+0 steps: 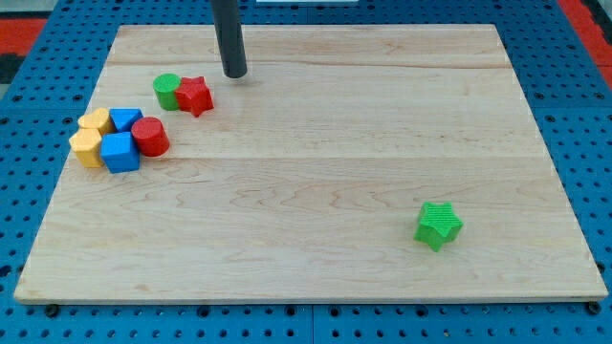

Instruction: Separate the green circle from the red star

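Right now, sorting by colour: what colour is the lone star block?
Green, clearest in the camera view.

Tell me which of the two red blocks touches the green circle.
The red star, touching the green circle just left of my tip; the red cylinder sits in the lower-left cluster.

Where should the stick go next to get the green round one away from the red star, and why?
Probably slide my tip toward the view's left and a bit down, into the seam between the green circle and red star. They touch side by side, and my tip sits just up and right of the star, not touching it.
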